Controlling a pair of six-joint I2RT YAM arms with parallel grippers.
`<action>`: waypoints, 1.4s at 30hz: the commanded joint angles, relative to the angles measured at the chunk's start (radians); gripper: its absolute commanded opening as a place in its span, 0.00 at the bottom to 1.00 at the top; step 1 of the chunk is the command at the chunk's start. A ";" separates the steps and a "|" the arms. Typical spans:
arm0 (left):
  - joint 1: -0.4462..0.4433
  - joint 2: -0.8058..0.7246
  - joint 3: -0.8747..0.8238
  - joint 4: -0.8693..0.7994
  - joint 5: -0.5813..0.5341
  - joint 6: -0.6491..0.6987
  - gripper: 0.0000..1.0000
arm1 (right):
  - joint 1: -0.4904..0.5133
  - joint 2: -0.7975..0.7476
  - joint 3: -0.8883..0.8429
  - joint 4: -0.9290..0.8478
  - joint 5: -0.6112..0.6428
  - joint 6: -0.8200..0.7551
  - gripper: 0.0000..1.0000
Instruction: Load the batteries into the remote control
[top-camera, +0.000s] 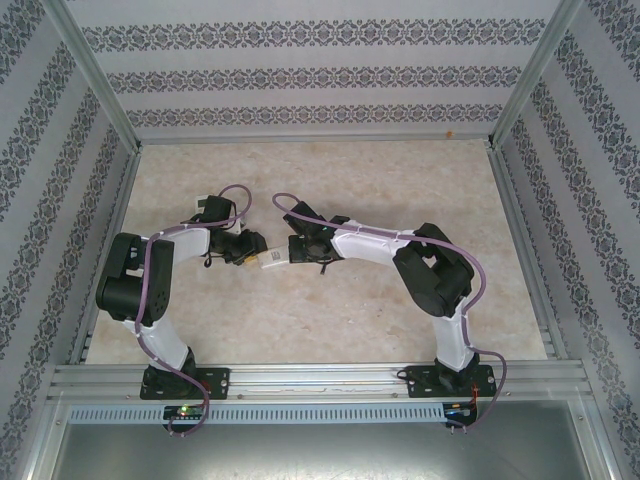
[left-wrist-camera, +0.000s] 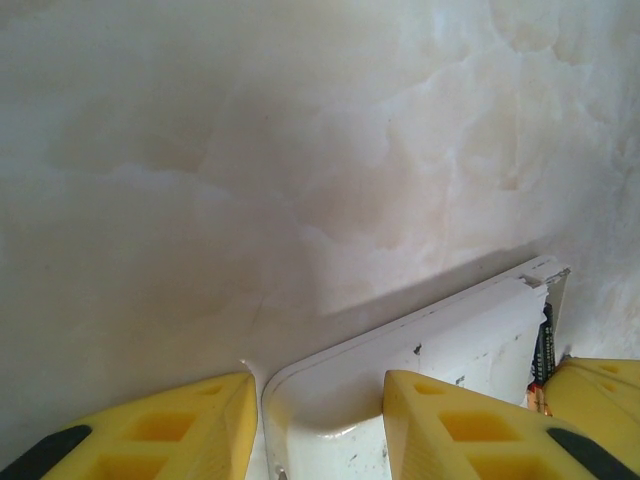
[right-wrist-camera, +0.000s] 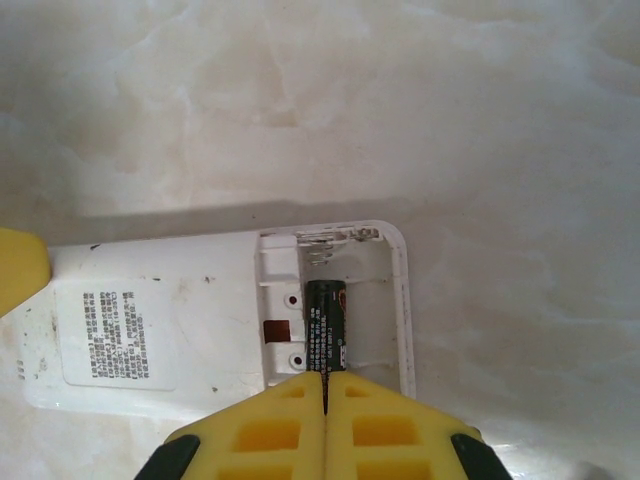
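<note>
Remote control (right-wrist-camera: 160, 330) lies back-up on the table (right-wrist-camera: 300, 100), cover off. The left pincer (left-wrist-camera: 320, 405) is opening at the remote's closed end. The right pincer (right-wrist-camera: 325, 390) is closed tight, its tips touching the near end of a battery (right-wrist-camera: 326, 322) that lies in the open compartment (right-wrist-camera: 375, 300). It looks like a push to seat it.

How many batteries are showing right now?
1. The battery lies in the open compartment of the remote, in the bay nearer the label, its near end at the shut right gripper. Others may be hidden.
</note>
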 joint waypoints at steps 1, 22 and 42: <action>-0.038 0.078 -0.002 0.049 -0.016 0.024 0.40 | 0.019 -0.043 -0.014 0.075 -0.010 -0.019 0.07; -0.039 0.041 0.000 0.038 -0.011 0.030 0.49 | 0.009 -0.091 -0.015 0.035 -0.003 -0.084 0.17; -0.076 -0.038 0.003 -0.069 -0.071 0.018 0.69 | -0.100 0.020 0.060 -0.152 -0.246 -0.492 0.35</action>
